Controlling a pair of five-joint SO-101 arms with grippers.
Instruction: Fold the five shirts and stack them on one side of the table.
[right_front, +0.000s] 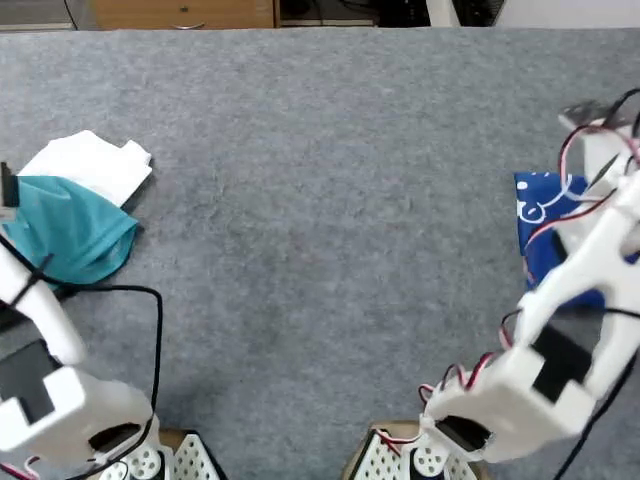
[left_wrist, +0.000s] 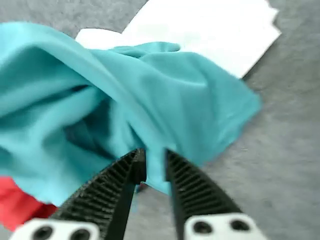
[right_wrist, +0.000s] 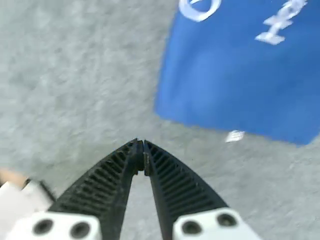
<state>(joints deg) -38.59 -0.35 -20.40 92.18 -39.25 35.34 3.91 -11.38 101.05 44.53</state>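
A crumpled teal shirt (right_front: 65, 230) lies at the table's left edge, partly over a white shirt (right_front: 95, 165). In the left wrist view my left gripper (left_wrist: 151, 167) is well above the edge of the teal shirt (left_wrist: 150, 95), its fingers slightly open with nothing between them. A bit of red cloth (left_wrist: 20, 205) peeks out under the teal one. At the right edge lies a folded blue shirt (right_front: 545, 225) with white print. My right gripper (right_wrist: 144, 150) is shut and empty, well above the grey mat, a short way off the blue shirt's (right_wrist: 240, 75) edge.
A grey mat (right_front: 330, 220) covers the table, with a wide bare stretch between the two piles. The right arm (right_front: 570, 300) reaches over the blue shirt. A black cable (right_front: 140, 300) loops by the left arm. A small white tag (right_wrist: 234, 135) lies by the blue shirt.
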